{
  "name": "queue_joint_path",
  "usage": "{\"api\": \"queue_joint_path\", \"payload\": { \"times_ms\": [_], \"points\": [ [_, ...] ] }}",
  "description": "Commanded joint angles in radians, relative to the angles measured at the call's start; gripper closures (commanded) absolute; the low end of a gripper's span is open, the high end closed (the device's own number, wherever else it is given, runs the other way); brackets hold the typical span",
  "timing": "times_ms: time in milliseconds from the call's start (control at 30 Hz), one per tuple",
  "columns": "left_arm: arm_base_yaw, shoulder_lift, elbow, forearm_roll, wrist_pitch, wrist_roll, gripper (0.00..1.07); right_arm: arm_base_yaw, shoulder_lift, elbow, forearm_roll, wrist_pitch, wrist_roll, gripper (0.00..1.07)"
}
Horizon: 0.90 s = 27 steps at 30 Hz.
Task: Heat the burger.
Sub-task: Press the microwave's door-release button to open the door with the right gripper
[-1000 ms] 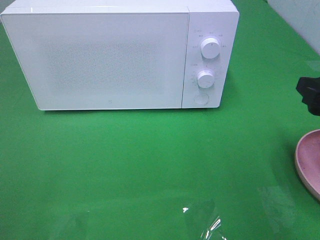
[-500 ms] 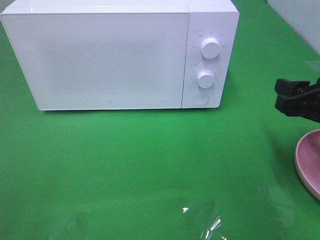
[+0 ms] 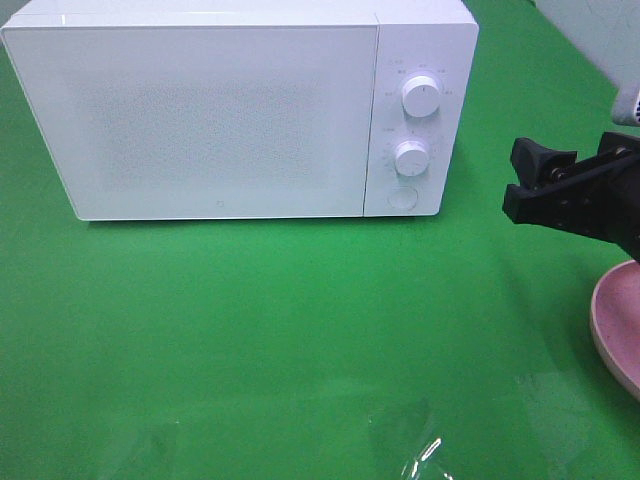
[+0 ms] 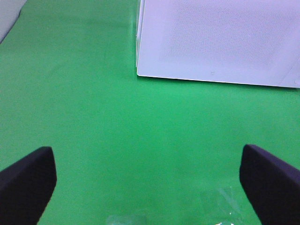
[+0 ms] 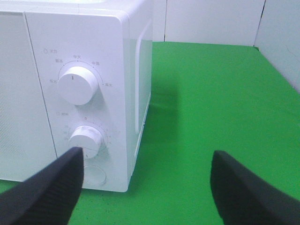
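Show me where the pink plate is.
In the exterior high view the pink plate lies at the far right edge, cut off by the frame, on the green table, right of the microwave, with the right gripper just beyond it.

Bright even light; soft focus; table (image 3: 250, 330) glare.

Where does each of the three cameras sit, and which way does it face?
High view: mounted above, looking down on the white microwave and green table; the right gripper shows at the right edge.
Left wrist view: on the left arm, facing the microwave's door; the open left gripper frames the picture.
Right wrist view: on the right arm, facing the microwave's knobs; its open fingers frame the picture.
Shared: all show the microwave; high and right wrist views show the right gripper.
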Motion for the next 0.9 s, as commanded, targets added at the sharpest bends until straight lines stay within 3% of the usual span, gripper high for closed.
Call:
{"api": "queue_joint_path", "payload": {
  "times_ms": [33,200,367,433,900],
  "points": [
    [0.002,-0.021,0.0,0.0,-0.002,-0.002,0.08,0.065,-0.003,-0.003,0.121,-0.063,-0.064,0.35],
    [0.002,-0.021,0.0,0.0,-0.002,-0.002,0.08,0.17,-0.003,-0.004,0.278,-0.115,-0.127,0.35],
    [0.002,-0.021,0.0,0.0,-0.002,-0.002,0.08,0.208,0.016,-0.011,0.319,-0.125,-0.142,0.35],
    [0.002,-0.021,0.0,0.0,-0.002,-0.002,0.08,0.246,0.095,-0.039,0.35,-0.13,-0.145,0.35],
    [0.002,-0.021,0.0,0.0,-0.002,-0.002,0.08,0.285,0.342,-0.181,0.352,-0.127,-0.121,0.35]
  ]
}}
